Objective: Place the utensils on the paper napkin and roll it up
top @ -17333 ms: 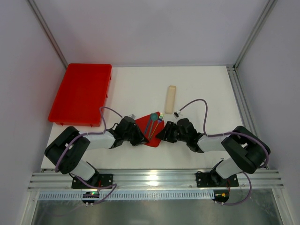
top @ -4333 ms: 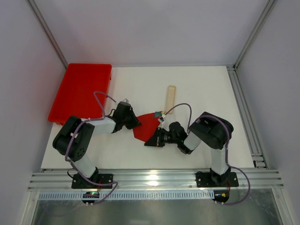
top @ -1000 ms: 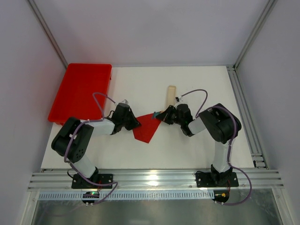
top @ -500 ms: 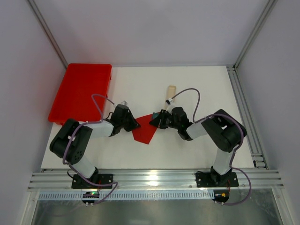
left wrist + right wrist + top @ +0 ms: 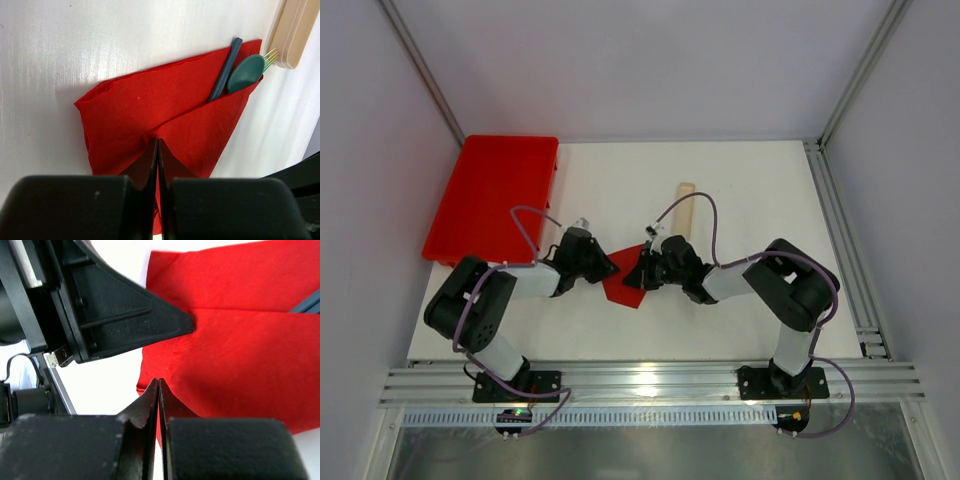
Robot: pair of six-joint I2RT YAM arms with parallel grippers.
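Observation:
The paper napkin (image 5: 150, 105) lies folded on the white table, one flap laid over the utensils (image 5: 244, 74). Only a teal spoon bowl, a dark handle (image 5: 226, 70) and fork tines stick out at its far corner. My left gripper (image 5: 158, 142) is shut, its tips pressing on the napkin where the flap's edge starts. My right gripper (image 5: 158, 382) is also shut, its tips at the napkin's (image 5: 240, 355) near left edge, close to the left gripper's fingers (image 5: 150, 315). From above, both grippers (image 5: 603, 268) (image 5: 635, 275) meet over the small red napkin (image 5: 620, 288).
A big red plastic tray (image 5: 492, 200) sits at the table's back left. A pale beige strip (image 5: 684, 205) lies just behind the napkin, next to the utensil tips (image 5: 295, 30). The right arm's cable arches above its wrist.
My right gripper has swept left and nearer across the napkin, and the visible red patch has narrowed. The left gripper has stayed at the napkin's left side.

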